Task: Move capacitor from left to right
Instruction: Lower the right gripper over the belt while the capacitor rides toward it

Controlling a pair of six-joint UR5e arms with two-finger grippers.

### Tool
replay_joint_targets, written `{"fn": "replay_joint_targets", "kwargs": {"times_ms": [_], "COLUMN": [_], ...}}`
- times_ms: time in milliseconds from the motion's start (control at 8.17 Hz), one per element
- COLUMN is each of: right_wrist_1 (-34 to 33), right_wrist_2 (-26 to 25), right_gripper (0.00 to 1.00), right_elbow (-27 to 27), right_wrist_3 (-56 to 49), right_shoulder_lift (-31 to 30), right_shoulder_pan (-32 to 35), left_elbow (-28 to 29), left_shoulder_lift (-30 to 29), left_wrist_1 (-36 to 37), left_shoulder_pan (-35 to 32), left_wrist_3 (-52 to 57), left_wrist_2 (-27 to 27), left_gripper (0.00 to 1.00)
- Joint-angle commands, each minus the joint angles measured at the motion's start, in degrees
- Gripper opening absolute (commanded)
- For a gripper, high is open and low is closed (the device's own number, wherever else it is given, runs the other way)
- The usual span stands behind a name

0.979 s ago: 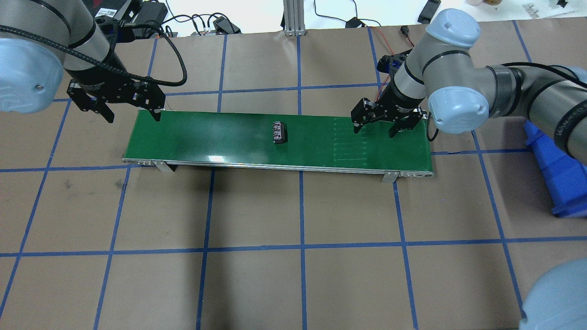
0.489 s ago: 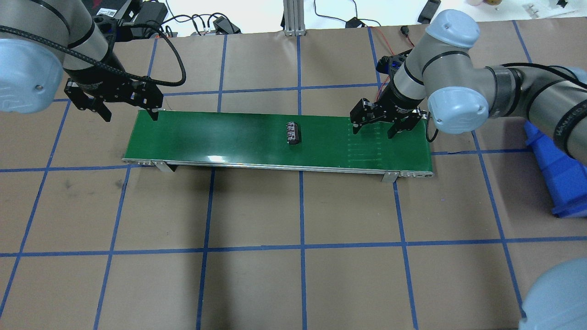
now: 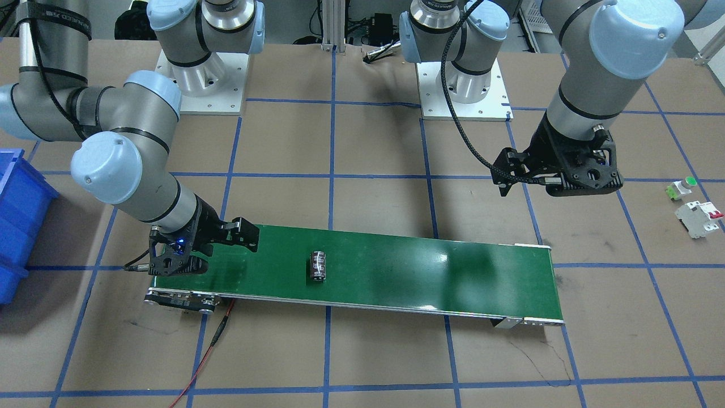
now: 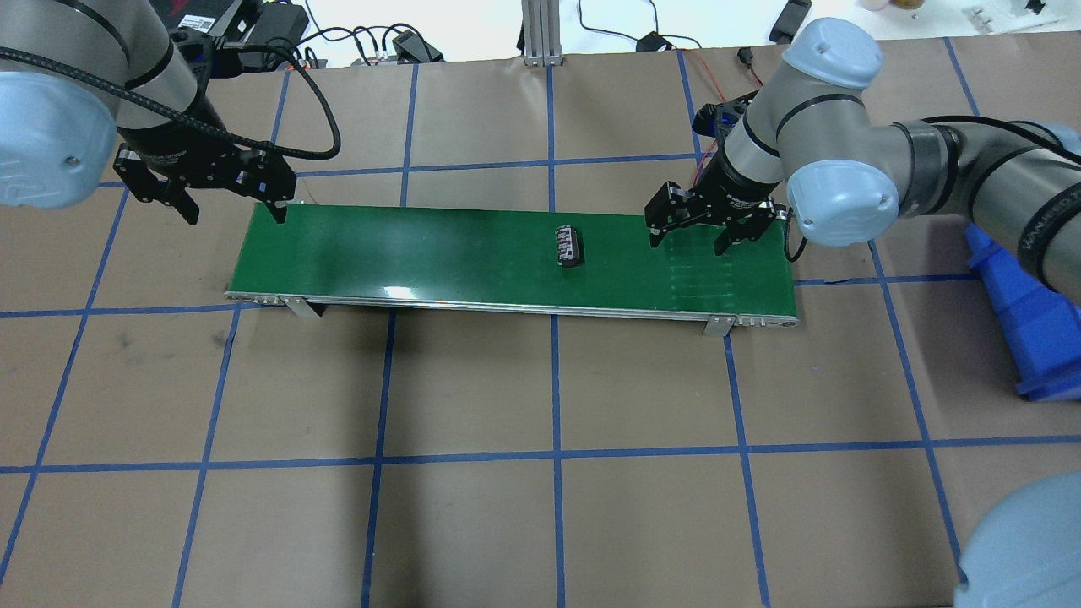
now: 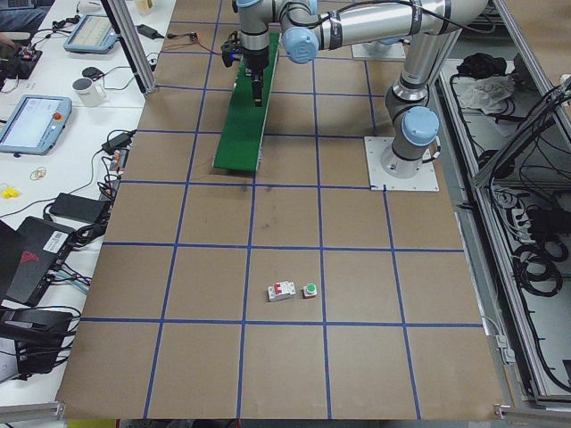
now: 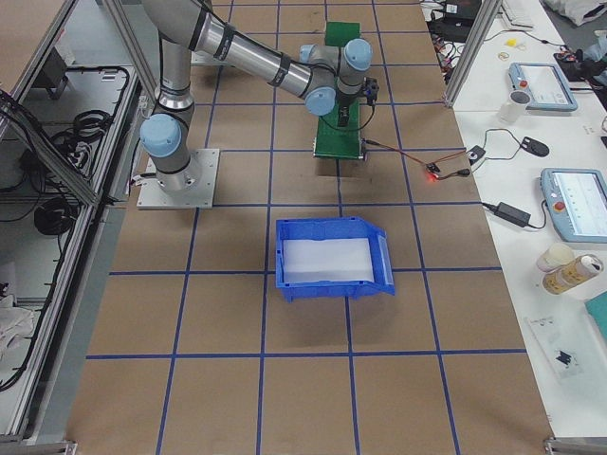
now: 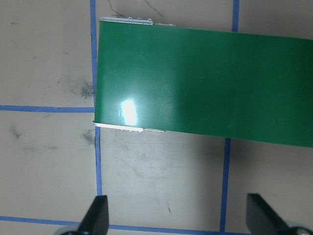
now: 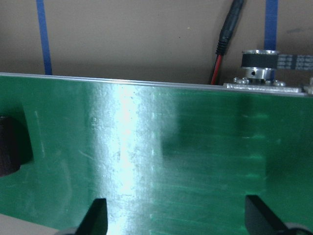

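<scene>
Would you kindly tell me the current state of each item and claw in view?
capacitor: lying on its side on the green belt, ungripped.
left claw: open, empty, beyond the belt's end.
right claw: open, empty, low over the belt.
blue bin: empty.
circuit breaker: untouched, lying flat.
push button: untouched, beside the breaker.

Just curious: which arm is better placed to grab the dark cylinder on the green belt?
Right. The open right gripper hangs over the green belt near the dark cylindrical capacitor; the left gripper is at its far end.
</scene>
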Motion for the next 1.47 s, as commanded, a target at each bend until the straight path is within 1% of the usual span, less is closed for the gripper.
{"fn": "replay_joint_targets", "kwargs": {"times_ms": [0, 245, 1223, 1346], "right_wrist_1": [-0.58, -3.21, -3.84, -3.84], "right_wrist_2": [0.0, 0.09, -0.26, -2.09], "right_gripper": [1.0, 1.0, 1.0, 1.0], "right_elbow": [-0.62, -0.71, -0.71, -0.71], "right_wrist_3": [0.32, 4.7, 4.98, 4.9], "right_shoulder_lift": [0.46, 1.16, 2.13, 2.22], "right_shoulder_pan": [0.01, 0.1, 0.45, 0.45], "left_elbow": [0.09, 0.0, 0.09, 0.0], "left_shoulder_lift": [0.08, 0.08, 0.25, 0.17], "left_wrist_1": [-0.05, 0.04, -0.05, 0.04], "left_shoulder_pan": [-0.06, -0.06, -0.06, -0.06], "left_wrist_3": [0.26, 0.17, 0.0, 0.09], "left_wrist_2": [0.78, 0.78, 0.78, 0.7], "left_gripper": [1.0, 1.0, 1.0, 1.0]}}
